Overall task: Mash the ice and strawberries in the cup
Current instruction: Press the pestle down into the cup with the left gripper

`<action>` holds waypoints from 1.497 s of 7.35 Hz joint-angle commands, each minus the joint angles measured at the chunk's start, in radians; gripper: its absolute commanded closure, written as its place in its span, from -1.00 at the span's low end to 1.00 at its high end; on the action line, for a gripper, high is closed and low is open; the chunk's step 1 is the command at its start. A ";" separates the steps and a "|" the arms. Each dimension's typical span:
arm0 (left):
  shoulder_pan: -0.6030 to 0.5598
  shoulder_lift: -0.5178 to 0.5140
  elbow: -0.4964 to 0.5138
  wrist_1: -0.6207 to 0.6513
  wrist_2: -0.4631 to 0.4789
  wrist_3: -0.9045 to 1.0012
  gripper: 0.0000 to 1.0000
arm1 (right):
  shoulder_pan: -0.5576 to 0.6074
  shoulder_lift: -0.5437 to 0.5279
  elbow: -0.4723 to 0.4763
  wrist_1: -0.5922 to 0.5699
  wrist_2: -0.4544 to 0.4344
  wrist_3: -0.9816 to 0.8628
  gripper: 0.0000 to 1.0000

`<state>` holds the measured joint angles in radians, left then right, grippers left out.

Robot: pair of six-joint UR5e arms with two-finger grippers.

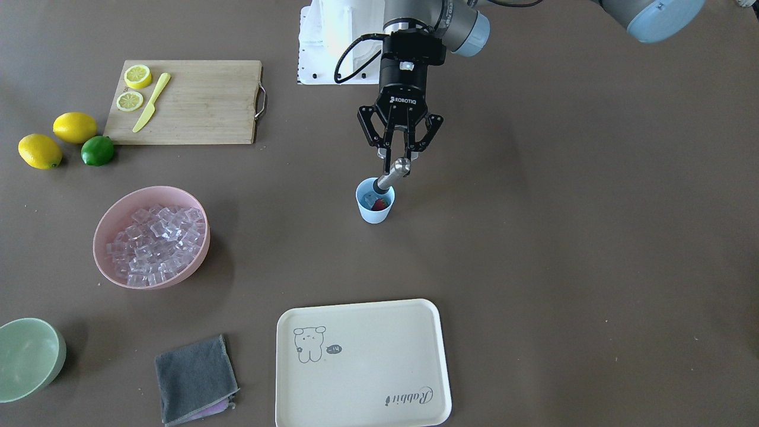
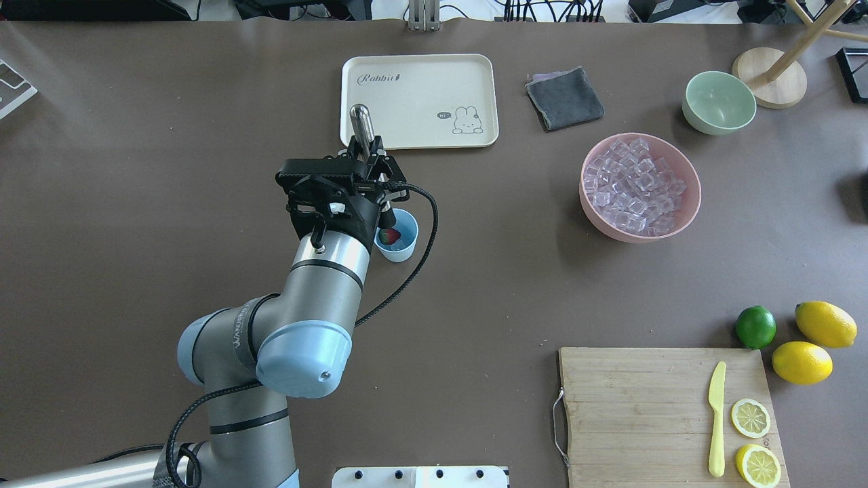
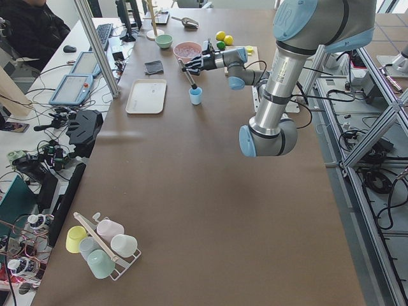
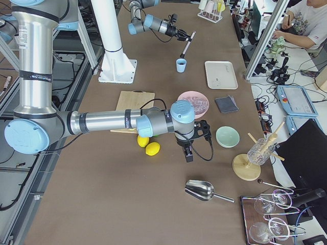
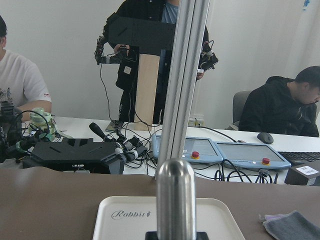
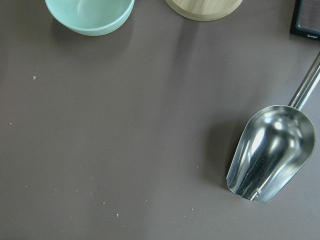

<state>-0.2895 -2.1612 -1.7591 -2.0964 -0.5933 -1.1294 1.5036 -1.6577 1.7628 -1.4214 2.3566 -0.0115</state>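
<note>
Mashing step in hand, mid-desk. Left gripper [image 1: 402, 161] closed on tilted muddler [image 1: 391, 176], tip at cup's mouth, above strawberry [image 1: 382, 204] (apparently whole) and ice [image 1: 368, 201]. Next: press down and twist without tipping cup. Right gripper [image 4: 189, 152], toward right end of desk: open.

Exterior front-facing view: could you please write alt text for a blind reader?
The left gripper holds a metal muddler tilted over a small pale blue cup with a strawberry inside. A pink bowl of ice cubes, a cream tray and a cutting board stand nearby.
</note>
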 commanded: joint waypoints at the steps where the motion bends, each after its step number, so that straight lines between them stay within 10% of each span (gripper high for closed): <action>1: 0.003 -0.006 0.050 -0.005 0.003 -0.001 1.00 | 0.027 -0.014 0.007 -0.013 0.044 -0.001 -0.98; 11: 0.003 -0.064 0.080 -0.005 -0.013 0.011 1.00 | 0.029 -0.027 0.004 -0.011 0.030 -0.001 -0.98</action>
<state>-0.2730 -2.2126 -1.6553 -2.1057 -0.6015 -1.1293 1.5324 -1.6781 1.7665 -1.4330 2.3882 -0.0122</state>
